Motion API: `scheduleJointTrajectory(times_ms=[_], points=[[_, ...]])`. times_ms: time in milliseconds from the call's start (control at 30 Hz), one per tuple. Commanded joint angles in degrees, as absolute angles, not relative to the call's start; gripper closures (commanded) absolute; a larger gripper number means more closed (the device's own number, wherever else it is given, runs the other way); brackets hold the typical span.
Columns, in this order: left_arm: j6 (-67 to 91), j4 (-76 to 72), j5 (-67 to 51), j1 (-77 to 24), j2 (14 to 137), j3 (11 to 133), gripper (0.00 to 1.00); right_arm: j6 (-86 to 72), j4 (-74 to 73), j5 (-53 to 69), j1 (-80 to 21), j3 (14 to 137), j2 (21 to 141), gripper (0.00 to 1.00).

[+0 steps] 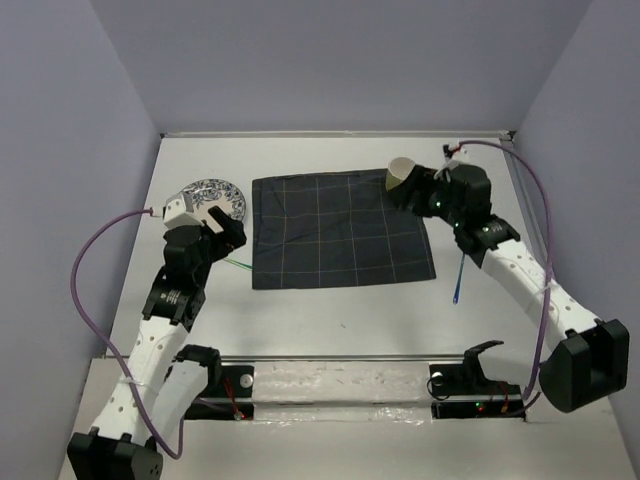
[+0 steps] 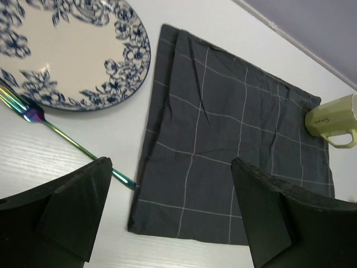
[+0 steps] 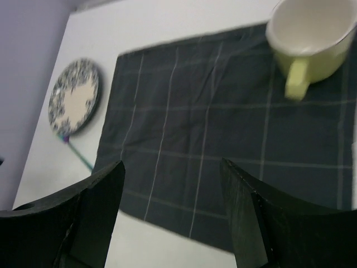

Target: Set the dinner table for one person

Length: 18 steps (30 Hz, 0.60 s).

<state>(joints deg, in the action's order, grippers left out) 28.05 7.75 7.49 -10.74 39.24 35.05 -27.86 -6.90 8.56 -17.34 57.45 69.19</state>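
Note:
The white dinner table (image 1: 330,320) carries a dark grid-lined cloth (image 1: 340,230) at its middle. A blue-and-white floral plate (image 1: 210,195) lies left of the cloth, with an iridescent green fork (image 1: 238,265) beside it. A pale green mug (image 1: 402,175) stands on the cloth's far right corner. My left gripper (image 1: 225,230) is open and empty above the cloth's left edge (image 2: 170,212), with the plate (image 2: 67,50) and fork (image 2: 67,142) ahead of it to the left. My right gripper (image 1: 420,195) is open and empty (image 3: 173,206), just short of the mug (image 3: 312,39).
A blue-handled utensil (image 1: 458,280) lies on the table right of the cloth, beside the right arm. Grey walls close the table on the left, back and right. A metal rail (image 1: 340,358) runs along the near edge between the arm bases.

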Motion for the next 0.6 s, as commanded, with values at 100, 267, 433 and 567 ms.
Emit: scheduleJointTrajectory(times_ms=[100, 267, 433, 567], points=[[44.7, -4.3, 9.1, -7.6, 45.3, 29.7, 0.01, -30.6, -0.7, 11.8, -28.0, 46.2, 60.2, 0.26], [44.8, -8.8, 6.2, 2.1, 51.7, 30.1, 0.01, -30.8, -0.6, 12.8, -28.7, 41.9, 55.1, 0.27], [42.5, -10.5, 1.0, 12.5, 58.6, 31.5, 0.02, -30.0, -0.7, 14.2, -29.3, 40.8, 53.7, 0.27], [37.7, -10.0, 2.6, 17.3, 64.6, 35.4, 0.06, -29.2, -0.7, 14.7, -29.3, 40.3, 53.3, 0.27]])
